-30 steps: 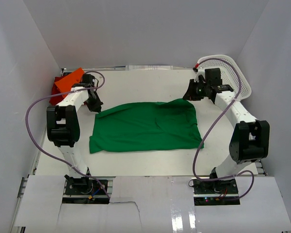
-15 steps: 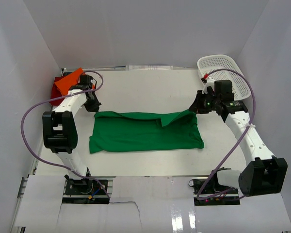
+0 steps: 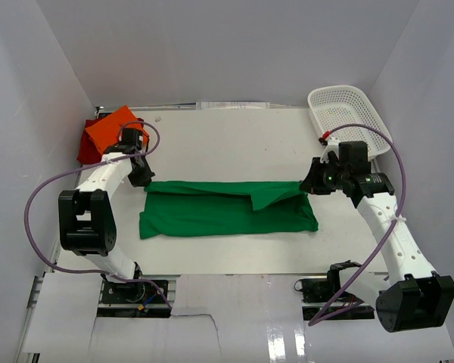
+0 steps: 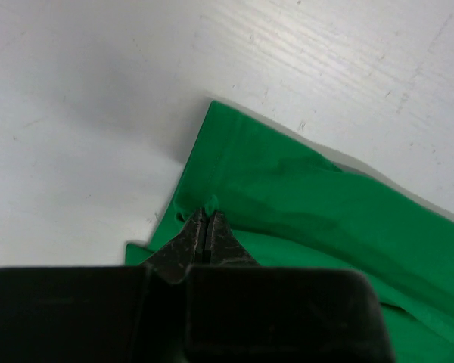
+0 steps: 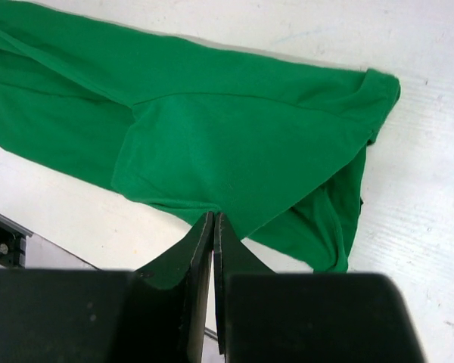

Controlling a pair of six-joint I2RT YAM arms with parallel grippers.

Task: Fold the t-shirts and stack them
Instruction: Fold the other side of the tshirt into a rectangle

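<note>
The bright green t-shirt [image 3: 227, 208] lies on the table's middle, its far half folded toward the near edge. My left gripper [image 3: 145, 181] is shut on the shirt's far-left edge; in the left wrist view the closed fingertips [image 4: 206, 215] pinch green cloth [image 4: 303, 204]. My right gripper [image 3: 306, 187] is shut on the far-right edge; in the right wrist view the tips [image 5: 213, 219] grip the green fabric [image 5: 234, 144]. The orange t-shirt [image 3: 112, 128] lies folded on the dark red t-shirt [image 3: 86, 148] at the far left.
A white mesh basket [image 3: 346, 113] stands at the far right corner. White walls enclose the table on three sides. Purple cables loop from both arms.
Both grippers have drawn the green shirt's far edge toward the near side, so the shirt now lies as a narrower folded band. The basket is now mostly uncovered.
</note>
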